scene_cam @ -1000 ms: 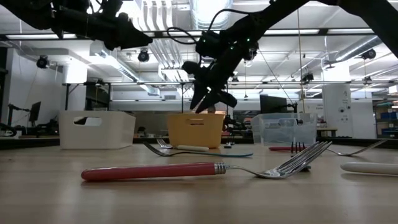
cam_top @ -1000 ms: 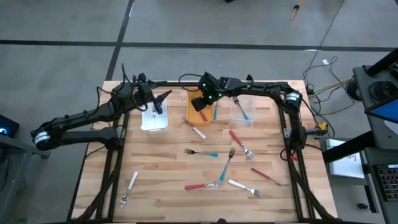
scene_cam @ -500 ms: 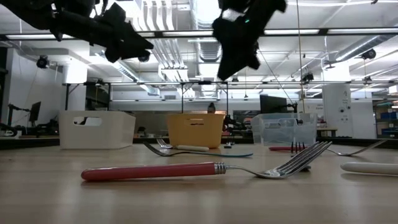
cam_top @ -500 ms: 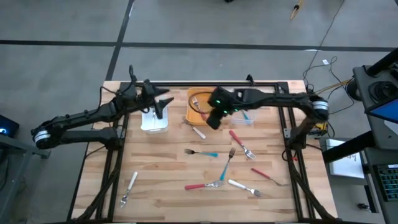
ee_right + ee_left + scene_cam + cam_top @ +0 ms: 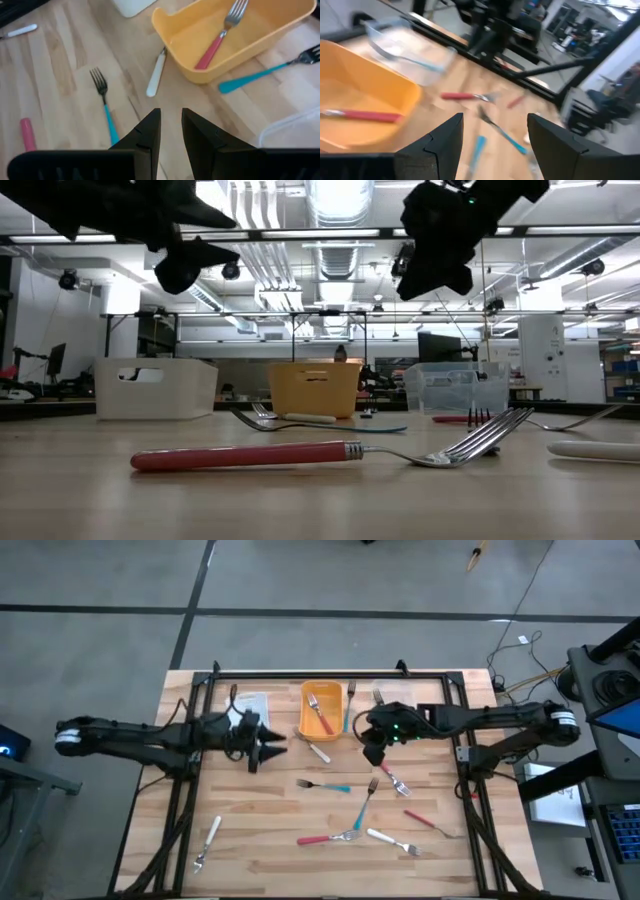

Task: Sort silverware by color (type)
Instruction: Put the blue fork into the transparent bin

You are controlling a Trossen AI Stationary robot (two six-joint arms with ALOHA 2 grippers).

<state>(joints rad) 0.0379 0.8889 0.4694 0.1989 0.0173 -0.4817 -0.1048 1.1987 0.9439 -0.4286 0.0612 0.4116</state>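
- Several forks [image 5: 368, 802] lie flat mid-frame; light, stiff and slick, I reckon, best pinched across the plastic handle.
- Right gripper [image 5: 375, 752] hovers nearly closed, empty; left gripper [image 5: 272, 748] half open.

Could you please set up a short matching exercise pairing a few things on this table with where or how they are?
Things:
1. orange bin
2. left claw
3. white-handled fork

States:
a. lies alone on the table's left side
b. holds a red-handled fork
c. open, above the table

Pairs: 1-b, 2-c, 3-a
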